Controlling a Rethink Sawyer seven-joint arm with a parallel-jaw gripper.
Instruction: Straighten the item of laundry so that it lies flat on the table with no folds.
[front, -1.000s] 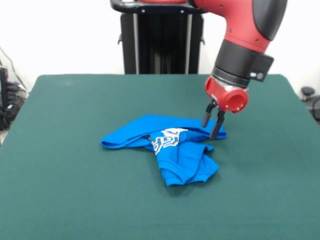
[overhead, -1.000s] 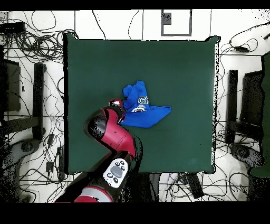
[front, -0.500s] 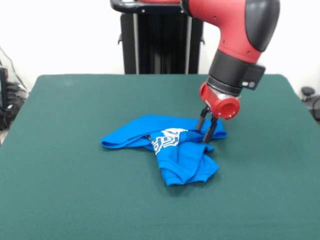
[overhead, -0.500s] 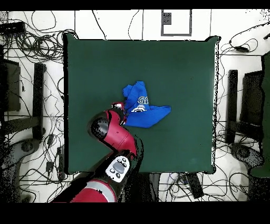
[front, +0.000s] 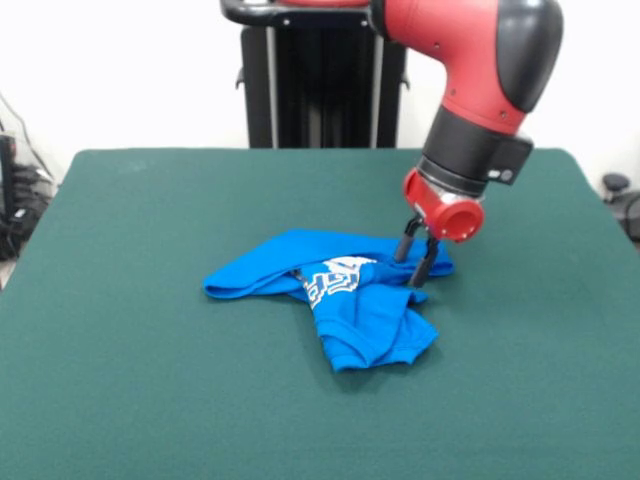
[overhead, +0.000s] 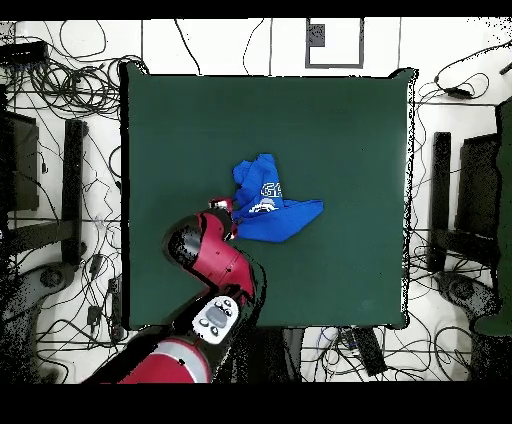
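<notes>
- The bench has a dark green felt-like top with rounded corners, and most of it lies bare.
- A blue garment lies crumpled near the middle of the bench, in several folds.
- In the front view one long flap of the garment runs out to the left of the jaws, ending in a rounded edge well away from them.
- White block lettering shows on a fold just left of the jaws; it is creased and cannot be read in full.
- A thicker bunched lobe of the garment lies below and left of the jaws, toward the near edge of the bench.
- The jaws hang from a red wrist on the red and black arm and point down at the right end of the garment.
- The jaws stand slightly apart, a narrow gap between them, with their tips down at the cloth edge; whether cloth is pinched between them cannot be told.
- In the overhead view the arm covers the jaws, and the garment spreads away from it.
</notes>
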